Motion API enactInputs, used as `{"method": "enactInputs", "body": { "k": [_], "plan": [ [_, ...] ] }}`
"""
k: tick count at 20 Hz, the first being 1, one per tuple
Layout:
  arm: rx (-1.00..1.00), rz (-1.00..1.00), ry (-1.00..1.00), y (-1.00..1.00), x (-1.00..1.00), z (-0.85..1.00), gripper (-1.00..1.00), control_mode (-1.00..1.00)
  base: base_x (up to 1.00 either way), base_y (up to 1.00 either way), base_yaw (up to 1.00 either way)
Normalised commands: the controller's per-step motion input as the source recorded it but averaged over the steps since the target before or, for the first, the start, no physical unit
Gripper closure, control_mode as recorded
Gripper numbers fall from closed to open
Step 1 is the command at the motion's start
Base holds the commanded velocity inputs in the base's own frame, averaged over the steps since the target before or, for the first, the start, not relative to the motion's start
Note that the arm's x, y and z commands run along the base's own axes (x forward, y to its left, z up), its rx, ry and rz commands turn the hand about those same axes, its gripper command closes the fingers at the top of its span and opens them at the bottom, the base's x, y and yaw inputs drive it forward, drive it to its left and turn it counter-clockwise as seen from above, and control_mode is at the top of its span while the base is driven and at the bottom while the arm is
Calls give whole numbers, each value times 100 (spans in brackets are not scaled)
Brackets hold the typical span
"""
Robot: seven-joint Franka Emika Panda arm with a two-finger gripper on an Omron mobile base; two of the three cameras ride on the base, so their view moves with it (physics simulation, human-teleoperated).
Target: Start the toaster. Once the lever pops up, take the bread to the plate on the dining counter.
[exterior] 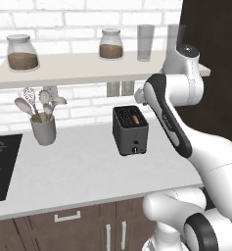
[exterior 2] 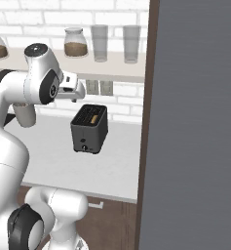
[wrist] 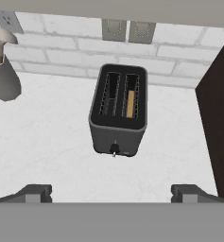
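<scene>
The dark grey toaster (exterior: 130, 130) (exterior 2: 90, 128) (wrist: 118, 111) stands on the pale worktop near the brick wall. A tan slice of bread (wrist: 130, 104) (exterior: 135, 118) sits down in its right slot; the left slot is empty. On the narrow face towards me a small dark lever tab (wrist: 114, 149) sticks out. My gripper (wrist: 112, 194) hangs above the toaster and a little in front of it. It is open, its fingertips (wrist: 35, 193) spread wide with nothing between them. The plate and the dining counter are out of view.
A grey utensil cup (exterior: 44, 130) (wrist: 4, 80) stands left of the toaster, with a black hob (exterior: 0, 166) further left. A shelf (exterior: 78, 66) with jars and glasses runs overhead. A tall dark cabinet (exterior 2: 195, 122) (wrist: 219, 118) closes off the right side.
</scene>
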Motion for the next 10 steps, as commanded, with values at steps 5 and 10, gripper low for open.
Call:
{"method": "enactInputs", "body": {
  "k": [5, 10],
  "plan": [
    [0, 0, 0, 0, 0, 0, -100, -100, 0, 0, 0],
    [0, 0, 0, 0, 0, 0, -100, -100, 0, 0, 0]
  ]
}}
